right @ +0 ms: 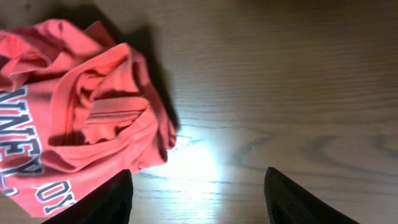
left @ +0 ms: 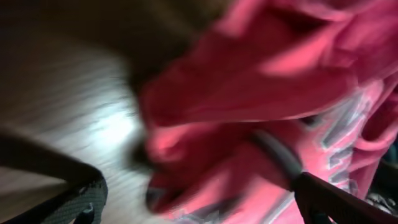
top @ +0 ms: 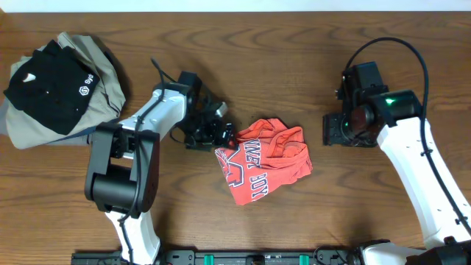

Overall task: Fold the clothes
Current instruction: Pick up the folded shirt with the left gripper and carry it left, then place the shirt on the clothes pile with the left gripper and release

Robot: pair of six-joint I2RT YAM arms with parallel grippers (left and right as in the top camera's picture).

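While coral T-shirt [top: 266, 158] lies crumpled, print [top: 255, 181] reading "BOY"

A dark brown wood-grain table [top: 294, 44] fills the frame; a pale strip [top: 221, 4] runs along the top edge.

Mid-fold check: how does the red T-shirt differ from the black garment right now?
The red T-shirt lies bunched and creased directly on the table, near its middle; the black garment lies flatter at the left end, atop a khaki-grey garment. The red T-shirt bears large lettering; the black garment only small white logos. Both are soft clothing.
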